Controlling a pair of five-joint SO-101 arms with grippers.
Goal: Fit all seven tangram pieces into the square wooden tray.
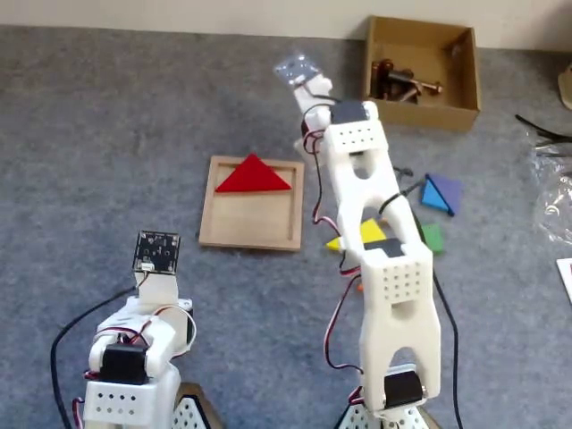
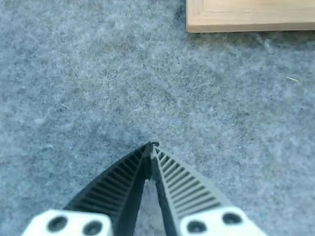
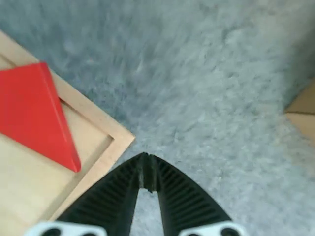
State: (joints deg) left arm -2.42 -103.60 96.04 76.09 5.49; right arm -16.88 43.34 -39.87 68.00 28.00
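Note:
The square wooden tray [image 1: 252, 223] lies mid-table with a red triangle [image 1: 253, 175] set against its far edge. My right gripper [image 3: 147, 169] is shut on nothing and hangs over the carpet just off the tray's corner [image 3: 115, 140], near the red triangle [image 3: 34, 115]. Loose pieces lie to the right of the tray, partly hidden under the right arm [image 1: 375, 232]: a yellow one [image 1: 365, 232], a blue triangle [image 1: 435, 194] on a purple piece [image 1: 452, 188], a green one [image 1: 433, 237] and an orange sliver [image 1: 359, 286]. My left gripper [image 2: 150, 147] is shut and empty, with the tray's edge [image 2: 246, 22] ahead of it.
A cardboard box [image 1: 451, 103] with small wooden items stands at the back right. Clear plastic wrap [image 1: 554, 192] and black cables lie at the right edge. Grey carpet covers the table; open carpet stretches left of the tray.

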